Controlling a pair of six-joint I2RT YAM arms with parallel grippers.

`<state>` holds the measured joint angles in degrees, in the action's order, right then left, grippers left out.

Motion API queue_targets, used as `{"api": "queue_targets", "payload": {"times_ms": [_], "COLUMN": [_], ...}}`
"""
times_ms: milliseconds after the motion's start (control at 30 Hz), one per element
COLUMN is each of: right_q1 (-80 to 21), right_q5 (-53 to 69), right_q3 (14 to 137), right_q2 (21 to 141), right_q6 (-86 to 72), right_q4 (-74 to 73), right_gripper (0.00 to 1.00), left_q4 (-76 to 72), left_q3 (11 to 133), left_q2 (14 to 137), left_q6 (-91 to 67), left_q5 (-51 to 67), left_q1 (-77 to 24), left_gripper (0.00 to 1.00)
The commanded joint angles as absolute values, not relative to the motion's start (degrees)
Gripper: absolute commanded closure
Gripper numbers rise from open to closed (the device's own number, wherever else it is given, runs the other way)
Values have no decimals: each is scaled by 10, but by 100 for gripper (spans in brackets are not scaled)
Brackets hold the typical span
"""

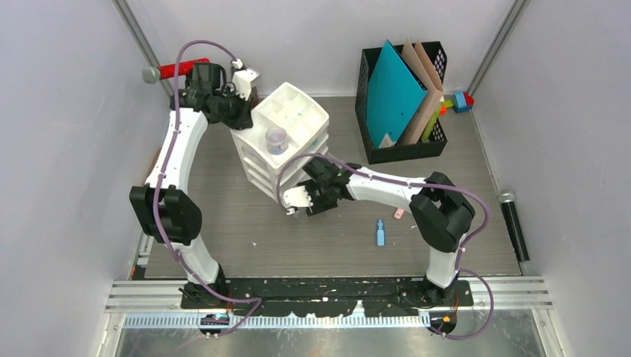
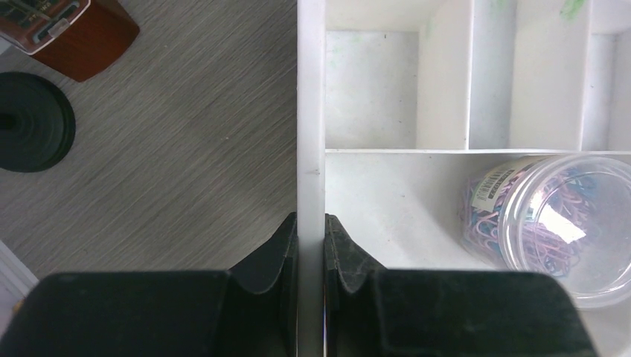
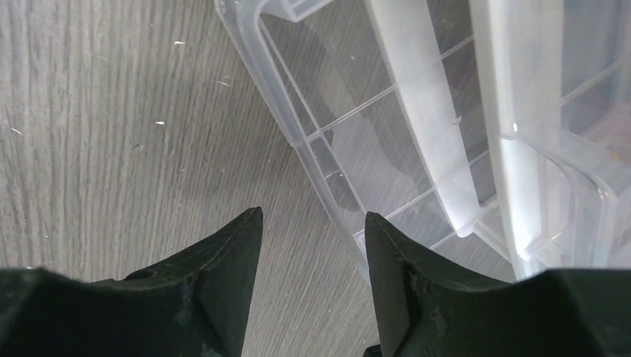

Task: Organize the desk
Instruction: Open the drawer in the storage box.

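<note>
Grippers work the desk [image 1: 327, 245]: the left gripper [image 2: 311, 245] is clamped on the top-tray wall of the white drawer organizer [image 1: 286, 141] near the far edge, beside a jar of paper clips [image 2: 547, 223]. The right gripper [image 3: 312, 245], jaws partly open and empty, hovers at the jutting clear drawer [image 3: 387, 126], whose rim lies just ahead, slanting toward its right finger.

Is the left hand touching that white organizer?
Touching. The left wrist view shows the left hand shut on the white organizer side wall, both fingers pressed against it.

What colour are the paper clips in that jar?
Paper clips: mixed pink, blue, purple; left wrist view shows best.
</note>
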<state>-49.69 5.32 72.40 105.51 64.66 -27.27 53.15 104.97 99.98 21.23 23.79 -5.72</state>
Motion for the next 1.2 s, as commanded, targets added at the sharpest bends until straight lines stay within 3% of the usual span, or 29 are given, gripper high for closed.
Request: {"api": "queue_targets", "payload": {"times_ms": [0,133,400,600,700,867,1000,1167], "right_q1": [-518,-536,-540,-542,-546,-548,-548,-545], "right_q5": [54,50,9,11,6,10,19,5], "right_q3": [728,740,753,763,762,775,789,768], "right_q2": [1036,1029,1026,1021,1016,1003,981,930], "right_q6": [640,630,671,671,662,580,497,406], "right_q4": [-334,-375,-420,-443,-444,-432,-426,-408], "right_gripper": [43,48,66,69,65,41,32,23], "left_q4": [562,581,610,615,617,619,614,579], "left_q3": [1072,1096,1112,1117,1124,1140,1150,1137], "left_q2": [1037,1053,1059,1063,1070,1077,1071,1053], "left_q6": [252,277,336,356,358,340,321,295], "left_q5": [203,201,195,178,172,172,177,164], "left_q1": [-58,-58,-58,-58,-58,-58,-58,-58], "left_gripper": [100,100,100,100,100,99,83,53]}}
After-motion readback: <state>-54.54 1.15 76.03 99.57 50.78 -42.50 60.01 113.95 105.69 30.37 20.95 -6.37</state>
